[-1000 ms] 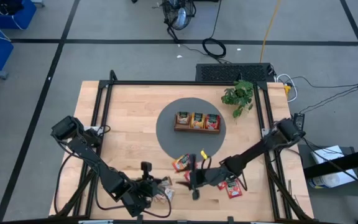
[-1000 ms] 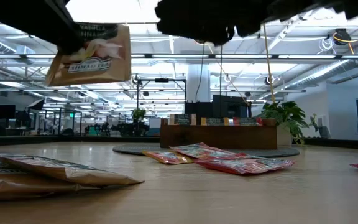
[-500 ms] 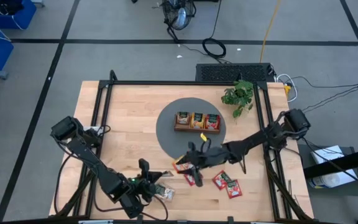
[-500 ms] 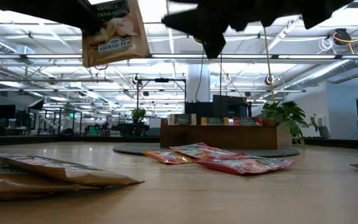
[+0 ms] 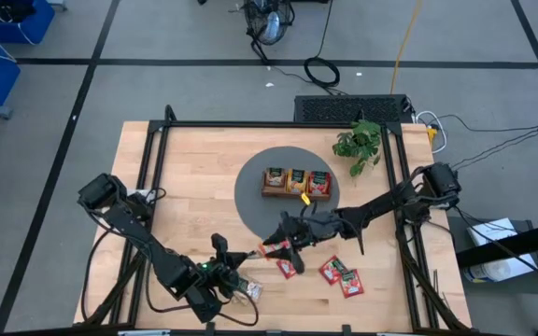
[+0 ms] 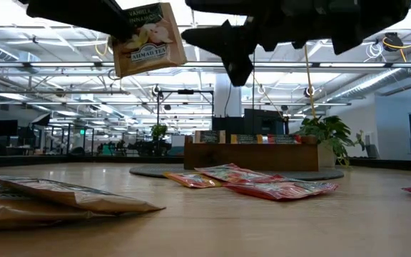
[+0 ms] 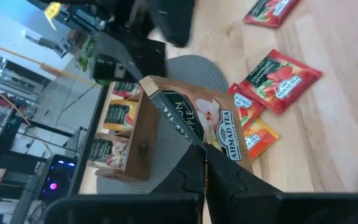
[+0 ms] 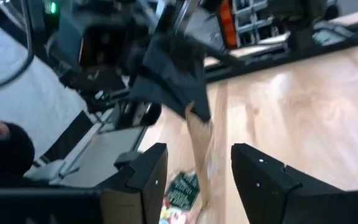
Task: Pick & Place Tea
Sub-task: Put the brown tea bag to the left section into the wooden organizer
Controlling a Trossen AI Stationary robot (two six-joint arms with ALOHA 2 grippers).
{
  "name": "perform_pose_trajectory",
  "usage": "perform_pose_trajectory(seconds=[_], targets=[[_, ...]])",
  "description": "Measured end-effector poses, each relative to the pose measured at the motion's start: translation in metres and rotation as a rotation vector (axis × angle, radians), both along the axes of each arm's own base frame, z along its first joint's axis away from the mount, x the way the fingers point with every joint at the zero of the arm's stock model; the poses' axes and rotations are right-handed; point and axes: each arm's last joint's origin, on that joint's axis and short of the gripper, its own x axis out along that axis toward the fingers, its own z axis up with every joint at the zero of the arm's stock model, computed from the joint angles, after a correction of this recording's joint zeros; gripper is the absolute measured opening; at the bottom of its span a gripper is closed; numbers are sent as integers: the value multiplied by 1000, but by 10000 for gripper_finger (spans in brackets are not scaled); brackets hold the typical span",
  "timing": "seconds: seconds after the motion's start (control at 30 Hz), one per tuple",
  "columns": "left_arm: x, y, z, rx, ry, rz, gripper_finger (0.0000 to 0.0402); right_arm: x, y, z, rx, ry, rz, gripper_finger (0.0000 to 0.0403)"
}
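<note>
Since a second ago, we note the right gripper (image 5: 285, 245) has swung from the near edge toward the grey mat (image 5: 250, 201), and the left gripper (image 5: 236, 262) has lifted its sachet (image 6: 148, 38) higher and carried it a little toward the middle.

Held: one tan sachet, pinched by the closed left fingers (image 7: 219, 177), well above the worktop (image 5: 194, 177), near the front edge. It hangs tilted, label readable in the low view.

Right gripper: fingers partly open, empty, hovering over the red and orange sachets (image 5: 274, 246) at the mat's near rim, facing the left gripper and its sachet.

Done, by our reading: the tray (image 5: 297, 192) on the mat already shows sachets standing in all three compartments.

Left: red sachets (image 5: 342, 276) lie loose on the bare wood toward the right front; another (image 5: 287, 267) lies just off the mat; tan ones (image 6: 63, 196) lie flat near the front edge on the left side. We judge the task partly done, with roughly half the tea still out.

Room: open wood on the left and behind the tray. The plant (image 5: 360, 142) stands near the tray's right rear. The two grippers are close together; that gap is the tight spot. The black frame rails (image 5: 157, 168) bound both sides.
</note>
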Motion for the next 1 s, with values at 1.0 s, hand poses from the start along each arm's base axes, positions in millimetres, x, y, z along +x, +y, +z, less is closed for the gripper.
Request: perform_pose_trajectory(seconds=[1.0], targets=[[11,10,1,-18,9,16,4,9,-6,1,-38,-44,-10,147]])
